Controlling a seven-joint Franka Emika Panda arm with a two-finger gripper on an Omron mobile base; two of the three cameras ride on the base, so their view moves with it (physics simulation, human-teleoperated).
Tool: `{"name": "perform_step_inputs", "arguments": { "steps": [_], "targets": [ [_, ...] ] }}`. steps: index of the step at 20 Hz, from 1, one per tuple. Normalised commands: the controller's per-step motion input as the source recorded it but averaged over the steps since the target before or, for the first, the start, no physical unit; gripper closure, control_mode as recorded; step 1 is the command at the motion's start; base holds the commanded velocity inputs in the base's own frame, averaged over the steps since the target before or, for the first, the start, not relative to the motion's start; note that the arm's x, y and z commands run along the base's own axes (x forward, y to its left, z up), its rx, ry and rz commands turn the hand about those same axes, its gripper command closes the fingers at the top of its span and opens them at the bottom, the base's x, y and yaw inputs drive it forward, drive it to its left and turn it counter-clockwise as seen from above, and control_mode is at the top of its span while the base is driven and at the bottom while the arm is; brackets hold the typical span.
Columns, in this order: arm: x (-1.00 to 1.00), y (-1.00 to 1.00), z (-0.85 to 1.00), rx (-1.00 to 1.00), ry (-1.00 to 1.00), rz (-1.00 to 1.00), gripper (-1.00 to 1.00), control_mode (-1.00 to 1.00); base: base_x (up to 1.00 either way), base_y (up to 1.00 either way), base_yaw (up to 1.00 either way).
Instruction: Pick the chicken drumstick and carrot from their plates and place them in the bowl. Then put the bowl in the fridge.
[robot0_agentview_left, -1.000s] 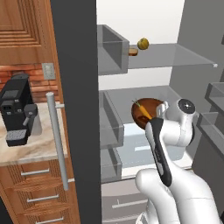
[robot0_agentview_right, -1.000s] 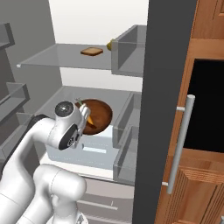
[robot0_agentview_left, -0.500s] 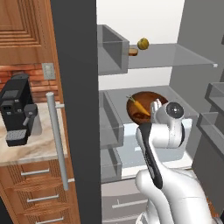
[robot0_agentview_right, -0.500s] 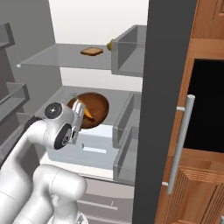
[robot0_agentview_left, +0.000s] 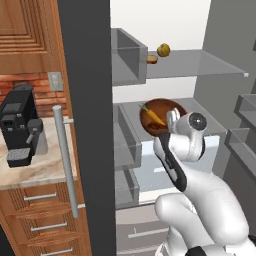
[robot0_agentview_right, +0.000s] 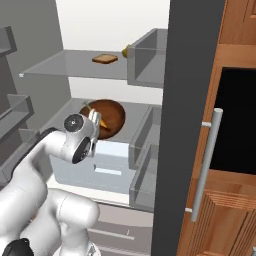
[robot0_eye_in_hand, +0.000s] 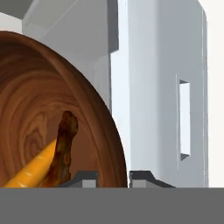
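Open fridge (robot0_agentview_left: 165, 90), bowl (robot0_eye_in_hand: 52, 109) rim clamped in tool (robot0_eye_in_hand: 113, 178)

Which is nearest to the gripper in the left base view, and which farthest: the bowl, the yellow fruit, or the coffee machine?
1. The bowl, held at its rim by the gripper, over the middle fridge shelf.
2. The yellow fruit, on the shelf above.
3. The coffee machine, far left on the counter, outside the fridge.

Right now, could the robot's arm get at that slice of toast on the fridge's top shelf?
Probably not straight away. The pincer is shut on the rim of the wooden bowl, which it holds over the lower shelf. The toast lies on the glass shelf above, with open space in front.
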Motion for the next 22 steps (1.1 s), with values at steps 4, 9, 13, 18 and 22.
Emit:
{"name": "perform_step_inputs", "arguments": {
  "steps": [4,9,13,18,22],
  "targets": [
    [0.50,0.00,0.11,0.00,0.03,0.01,1.00,-1.00,0.00,0.00,0.00],
    [0.46,0.00,0.11,0.00,0.09,0.00,1.00,-1.00,0.00,0.00,0.00],
    [0.32,0.00,0.03,0.00,0.20,0.05,1.00,-1.00,0.00,0.00,0.00],
    [0.21,0.00,-0.07,0.00,0.08,0.08,1.00,-1.00,0.00,0.00,0.00],
    [0.10,-0.02,-0.15,0.00,0.01,0.04,1.00,-1.00,0.00,0.00,0.00]
  ]
}}
